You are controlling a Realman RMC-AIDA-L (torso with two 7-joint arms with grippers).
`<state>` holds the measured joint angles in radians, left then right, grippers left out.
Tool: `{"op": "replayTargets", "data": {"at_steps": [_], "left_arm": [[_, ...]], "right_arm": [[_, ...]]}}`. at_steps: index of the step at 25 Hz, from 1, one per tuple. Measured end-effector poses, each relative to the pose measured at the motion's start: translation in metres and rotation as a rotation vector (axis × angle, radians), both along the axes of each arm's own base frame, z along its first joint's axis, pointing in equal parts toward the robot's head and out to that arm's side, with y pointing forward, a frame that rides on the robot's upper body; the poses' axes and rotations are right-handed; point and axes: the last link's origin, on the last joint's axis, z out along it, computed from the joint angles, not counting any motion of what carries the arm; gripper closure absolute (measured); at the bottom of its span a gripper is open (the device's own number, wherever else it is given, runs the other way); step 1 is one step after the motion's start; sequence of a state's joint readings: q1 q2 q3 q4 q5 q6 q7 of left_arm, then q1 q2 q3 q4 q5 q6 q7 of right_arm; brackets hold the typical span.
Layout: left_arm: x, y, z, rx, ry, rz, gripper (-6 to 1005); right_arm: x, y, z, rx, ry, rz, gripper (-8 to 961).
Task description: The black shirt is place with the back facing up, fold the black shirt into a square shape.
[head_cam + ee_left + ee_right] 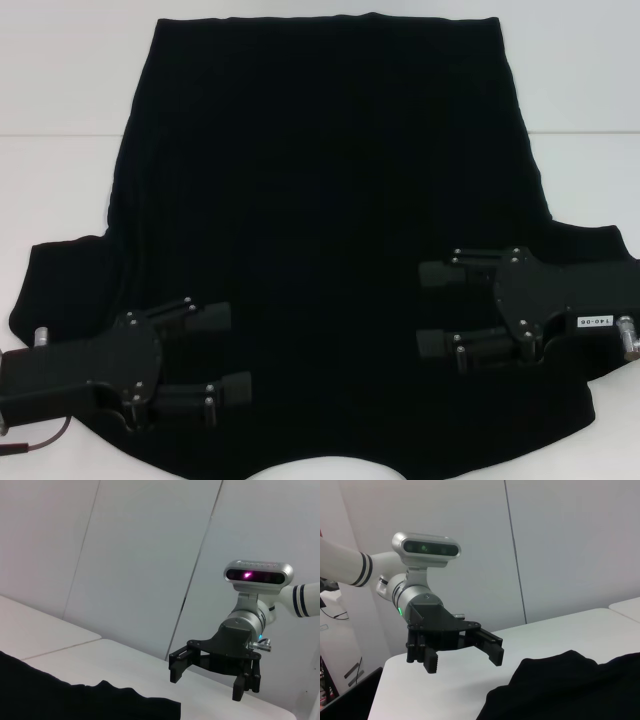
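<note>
The black shirt (320,200) lies spread flat on the white table (60,100), its curved neckline at the near edge and its hem at the far side. My left gripper (237,350) is open over the near left part of the shirt, by the left sleeve, fingers pointing inward. My right gripper (423,308) is open over the near right part, by the right sleeve, facing the left one. Neither holds anything. The left wrist view shows the shirt's edge (75,702) and the right gripper (205,682) raised above the table. The right wrist view shows shirt fabric (570,690) and the left gripper (464,661).
Bare white tabletop shows left and right of the shirt, with a seam (70,135) running across it. Pale wall panels (150,555) stand behind the table. A cable (30,440) trails by the left wrist.
</note>
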<state>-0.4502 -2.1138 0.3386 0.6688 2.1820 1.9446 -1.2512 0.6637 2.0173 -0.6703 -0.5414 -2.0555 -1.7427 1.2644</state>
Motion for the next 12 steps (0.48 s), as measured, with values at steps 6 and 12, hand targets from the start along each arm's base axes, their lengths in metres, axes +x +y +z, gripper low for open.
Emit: {"op": "replayTargets", "data": {"at_steps": [6,12], "left_arm": [[0.0003,0.0002,0.0000,-0.001,-0.001,-0.001,65],[0.0001,0.0005,0.0007,0.002,-0.005,0.007,65]], "right_arm": [[0.0006,-0.0009,0.0001,-0.002,0.001,-0.002,69],[0.0007,-0.0009,0.0000,-0.002,0.001,-0.003,71]]}}
